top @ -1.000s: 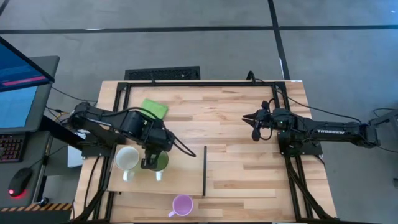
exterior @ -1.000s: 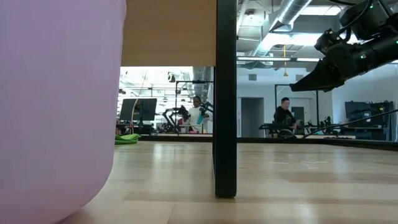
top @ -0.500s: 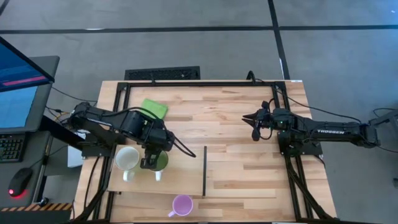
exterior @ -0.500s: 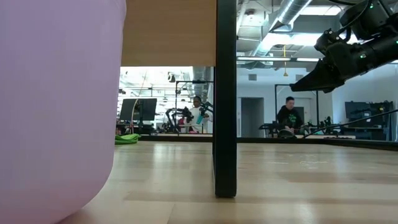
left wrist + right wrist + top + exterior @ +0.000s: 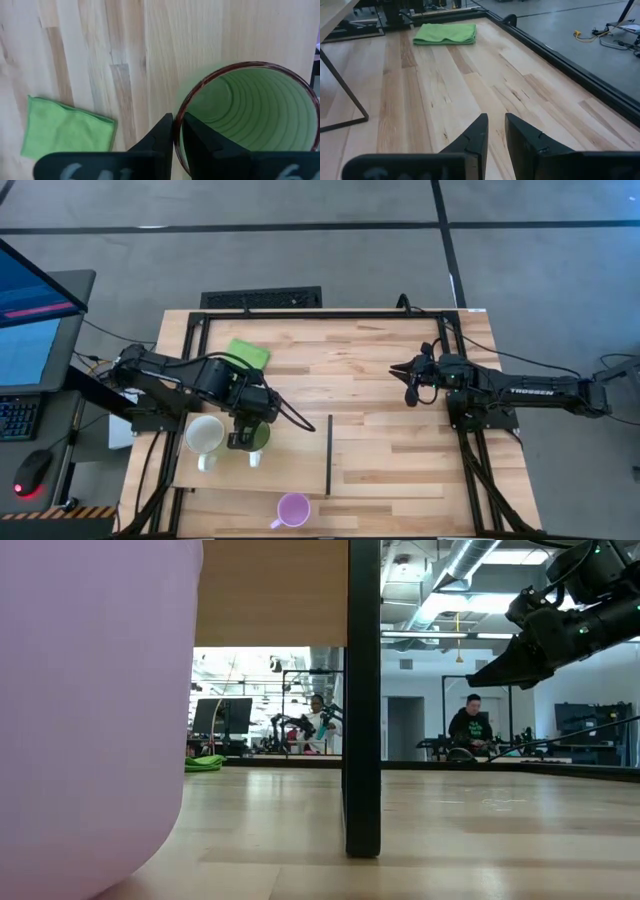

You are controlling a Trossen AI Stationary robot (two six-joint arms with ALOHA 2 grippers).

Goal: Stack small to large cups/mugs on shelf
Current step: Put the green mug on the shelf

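Observation:
The green mug (image 5: 258,438) is over the pale plywood shelf (image 5: 290,470), next to the white mug (image 5: 205,435), which stands on the shelf's left part. My left gripper (image 5: 244,440) is shut on the green mug's rim. The light purple mug (image 5: 293,508) stands on the tabletop near the front edge and fills the left of the low view (image 5: 90,720). My right gripper (image 5: 410,392) hangs above the table's right half, empty, its fingers close together. My left gripper pinches the green mug's rim (image 5: 175,117) with one finger (image 5: 195,137) inside the mug and one finger (image 5: 160,137) outside. The fingers point down from above. The mug stays upright, mouth up; whether its base rests on the shelf I cannot tell.
A folded green cloth (image 5: 248,355) lies on the tabletop behind the shelf. The shelf has a dark strip (image 5: 329,455) along its right edge, seen as a dark post in the low view (image 5: 362,700). A black frame (image 5: 320,313) runs around the table. People sit in the room beyond.

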